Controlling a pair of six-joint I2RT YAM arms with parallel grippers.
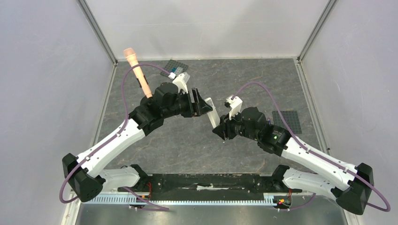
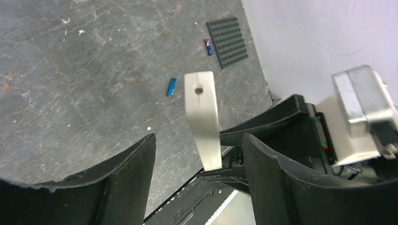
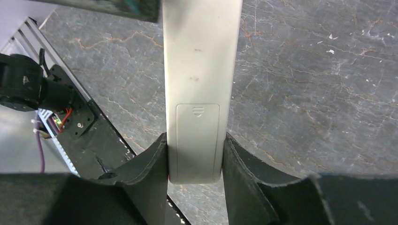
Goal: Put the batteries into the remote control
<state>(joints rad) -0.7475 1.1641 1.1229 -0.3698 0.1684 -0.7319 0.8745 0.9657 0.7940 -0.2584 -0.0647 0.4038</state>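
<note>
Overhead — wrist views close, sharing remote [image 3: 197, 84]

The left gripper [image 2: 199, 140] has its two black fingers [image 2: 123, 180] spread wide. The white remote control [image 2: 202, 117] stands end-on between them, a small round hole in its end face, clear of both. On the grey veined table [image 2: 80, 79] beyond, a blue battery [image 2: 172, 87] lies alone, and a second battery [image 2: 208, 47] rests just beside a dark grey studded plate [image 2: 227, 42] near the white wall [image 2: 305, 28].
</note>
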